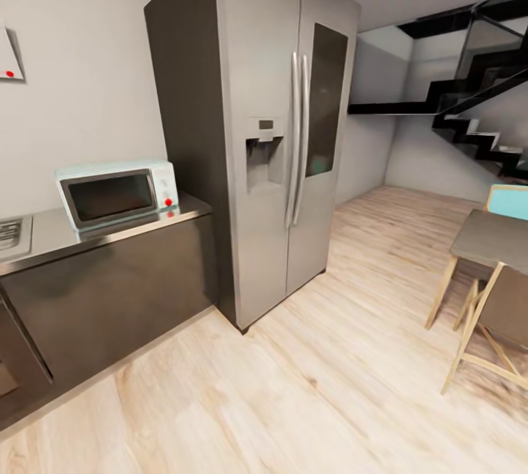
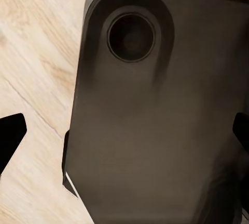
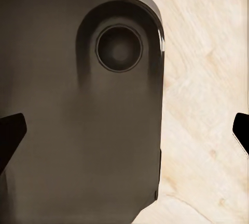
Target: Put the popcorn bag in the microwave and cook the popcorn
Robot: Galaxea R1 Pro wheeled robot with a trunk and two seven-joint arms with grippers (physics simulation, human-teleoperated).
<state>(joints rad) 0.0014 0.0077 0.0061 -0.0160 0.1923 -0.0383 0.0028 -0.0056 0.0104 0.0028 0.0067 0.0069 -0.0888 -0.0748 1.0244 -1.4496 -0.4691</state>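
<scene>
Kitchen approach: the microwave (image 1: 117, 193) sits door-closed on the steel worktop (image 1: 44, 239) beside the fridge (image 1: 264, 129). Left end effector (image 2: 124, 138) and right end effector (image 3: 124, 138) hang wide and empty over the floor (image 1: 330, 356) for travel.

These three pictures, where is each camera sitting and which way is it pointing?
Head view: up on the robot's head, looking forward and down at the microwave on the countertop, beside a fridge.
Left wrist view: by the left gripper, aimed down at the robot's dark base.
Right wrist view: by the right gripper, likewise.
Both wrist views share the base and the wood floor.
</scene>
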